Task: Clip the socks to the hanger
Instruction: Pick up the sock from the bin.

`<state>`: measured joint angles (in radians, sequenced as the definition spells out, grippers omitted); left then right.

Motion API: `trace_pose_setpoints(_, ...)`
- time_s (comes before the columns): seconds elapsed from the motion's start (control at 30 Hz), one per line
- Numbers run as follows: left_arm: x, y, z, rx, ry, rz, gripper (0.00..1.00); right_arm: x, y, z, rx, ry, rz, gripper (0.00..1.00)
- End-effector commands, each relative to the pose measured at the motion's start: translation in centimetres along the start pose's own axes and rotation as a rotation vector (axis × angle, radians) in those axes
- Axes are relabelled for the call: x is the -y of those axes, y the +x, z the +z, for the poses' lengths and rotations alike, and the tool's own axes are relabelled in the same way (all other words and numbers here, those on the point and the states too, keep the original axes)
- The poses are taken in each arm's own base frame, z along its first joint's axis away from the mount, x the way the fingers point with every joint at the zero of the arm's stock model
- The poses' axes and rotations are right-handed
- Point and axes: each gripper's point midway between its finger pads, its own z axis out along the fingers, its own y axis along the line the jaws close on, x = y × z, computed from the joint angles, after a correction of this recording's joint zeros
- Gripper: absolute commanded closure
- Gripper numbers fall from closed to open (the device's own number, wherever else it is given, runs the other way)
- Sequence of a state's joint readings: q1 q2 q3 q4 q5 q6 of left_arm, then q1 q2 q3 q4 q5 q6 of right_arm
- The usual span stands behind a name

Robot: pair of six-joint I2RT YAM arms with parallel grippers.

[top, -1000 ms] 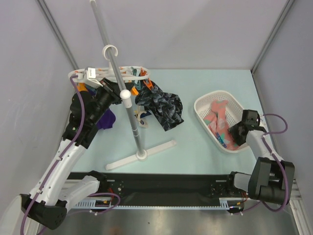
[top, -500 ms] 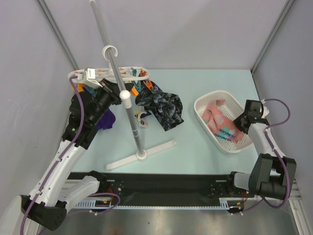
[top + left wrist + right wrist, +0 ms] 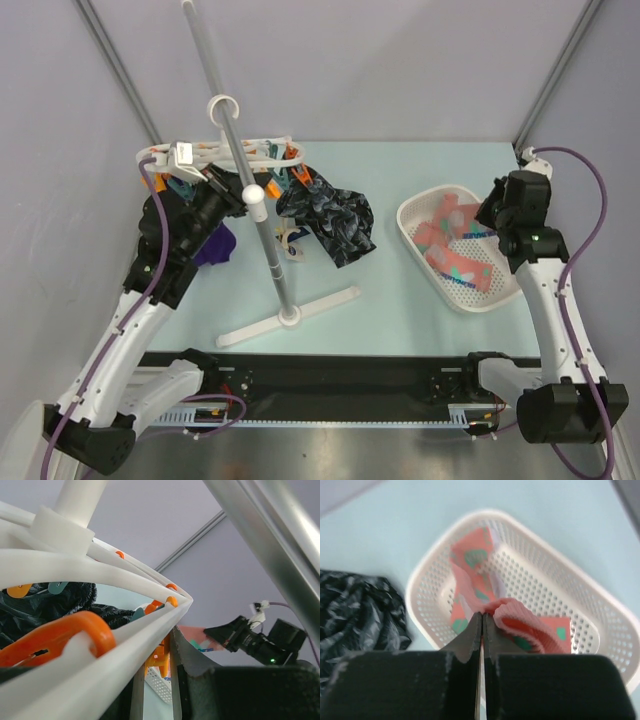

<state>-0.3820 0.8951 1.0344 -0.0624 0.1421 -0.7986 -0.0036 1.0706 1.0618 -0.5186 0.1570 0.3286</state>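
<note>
Lifts pink sock from right-edge basket, pinched in right gripper; left gripper unreadable. Keep cuff free for hanger.

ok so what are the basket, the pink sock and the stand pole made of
White mesh basket: rigid-looking plastic, slightly glossy, moulded with rows of holes. Spotted pink sock: soft knit fabric, ribbed at the fold. Stand pole: probably metal, grey with a bright sheen along it.

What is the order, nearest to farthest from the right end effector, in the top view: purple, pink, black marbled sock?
1. Pink sock, gripped by the right end effector, at the basket.
2. Black marbled sock, centre, by the hanger.
3. Purple sock, far left.
</note>
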Motion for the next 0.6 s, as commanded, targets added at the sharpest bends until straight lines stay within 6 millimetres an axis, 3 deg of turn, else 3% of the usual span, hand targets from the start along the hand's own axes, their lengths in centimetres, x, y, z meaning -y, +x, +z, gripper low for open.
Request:
trace_pose_setpoints(0.0, -0.4, 0.8, -0.8, -0.038, -0.023, 0.001, 1.0, -2.0, -4.2, -3.1, 0.073, -0.09, -0.065, 1.0)
trace_pose_setpoints(0.07, -0.4, 0.7, -0.9, -0.033, -0.024, 0.003, 1.0, -2.1, -5.1, -4.1, 0.081, -0.087, -0.071, 1.0)
trace_pose_setpoints(0.1, -0.4, 0.6, -0.9, -0.029, -0.025, 0.008, 1.0, -2.4, -6.8, -5.2, 0.121, -0.096, -0.073, 1.0)
trace_pose_setpoints(0.17, -0.4, 0.6, -0.9, -0.031, -0.025, 0.008, 1.0, -3.2, -7.8, -6.5, 0.139, -0.115, -0.087, 1.0)
trace_pose_setpoints(0.2, -0.3, 0.6, -1.0, -0.032, -0.022, 0.011, 1.0, -3.6, -9.5, -7.8, 0.18, -0.126, -0.094, 1.0)
trace_pose_setpoints(0.23, -0.4, 0.6, -1.0, -0.033, -0.023, 0.012, 1.0, -3.5, -9.9, -8.0, 0.181, -0.115, -0.094, 1.0)
trace_pose_setpoints(0.47, -0.4, 0.6, -1.1, -0.035, -0.028, 0.022, 1.0, -3.6, -11.8, -11.6, 0.222, -0.132, -0.091, 1.0)
trace_pose_setpoints(0.53, -0.5, 0.6, -1.1, -0.036, -0.029, 0.022, 1.0, -4.3, -11.8, -11.8, 0.208, -0.163, -0.091, 1.0)
trace_pose_setpoints(0.57, -0.5, 0.7, -1.1, -0.037, -0.03, 0.022, 1.0, -4.6, -11.2, -10.4, 0.167, -0.165, -0.098, 1.0)
